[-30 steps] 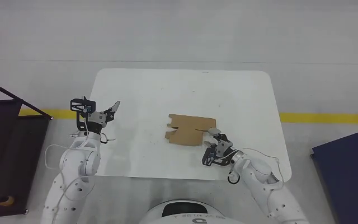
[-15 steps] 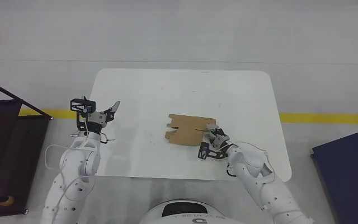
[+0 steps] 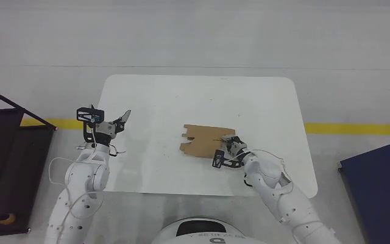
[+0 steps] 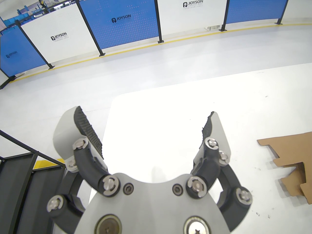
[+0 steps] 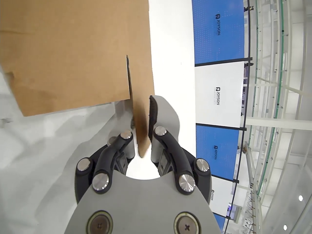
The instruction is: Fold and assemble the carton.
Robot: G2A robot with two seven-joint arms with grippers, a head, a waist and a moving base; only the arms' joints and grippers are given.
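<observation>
Top view: the white table (image 3: 183, 97) lies under my arms, rounded at its corners, and a yellow line (image 3: 347, 128) on the floor shows on either side of it. On the table, a little right of the middle and nearer my side than the far edge, lies the carton (image 3: 204, 137), a flat brown blank with notched tabs along its left end.

In my left wrist view the table (image 4: 219, 93) runs ahead. The carton (image 4: 290, 147) lies flat off to one side, its stepped tabs toward my left arm. In my right wrist view the carton (image 5: 73, 37) is close, its broad panel on the table (image 5: 168, 25). A narrow flap (image 5: 140, 135) beside a slit looks lifted a little.

My right gripper (image 3: 226, 150) is at the carton's near right corner. Its jaws are closing on that flap. In the wrist view the right gripper (image 5: 141, 113) has the cardboard between its pads (image 5: 152, 113); one shows beside the flap's face, and the other finger is behind the flap.

My left gripper (image 3: 120, 119) hangs over the table's left edge, well apart from the carton. In its wrist view the left gripper (image 4: 145, 112) has its jaws spread wide, with bare table between the ribbed pads (image 4: 87, 132).
</observation>
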